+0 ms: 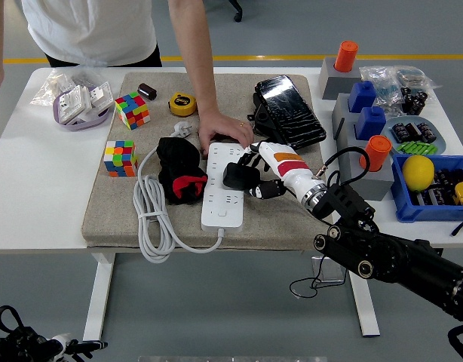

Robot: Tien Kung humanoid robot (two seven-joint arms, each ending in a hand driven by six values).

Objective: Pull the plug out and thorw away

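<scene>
Fingers (256, 160) of my right hand (273, 170) are curled around the black plug (240, 176), thumb side low and the others over the top; looks like a grasp, though I can't tell how firmly the pads bite. Plug is seated in the white power strip (225, 185), roughly mid-length, on the grey mat (126, 204) in the middle of the counter (28, 188).

Step in hand, as I judge it: grip made, pull not yet done. Next move calls for a straight lift away from the strip face, no twisting, then carry it off to discard. A blue bin is visible, but the drop spot is unclear.

A person's hand (220, 136) presses on the far end of the strip, touching it, probably holding it down for the pull. It sits just beside my fingers, so the lift must not swing that way.

Around: black-and-red cloth item (179, 172) just left of the strip, coiled white cable (152, 215) nearer the counter edge, phone (288, 109) beyond my hand, two colour cubes (120, 157), yellow tape measure (183, 103). Grey blocks with orange and blue pegs (367, 121) and blue bin (431, 188) stand to my right, near my forearm's path. Left arm partly seen.
</scene>
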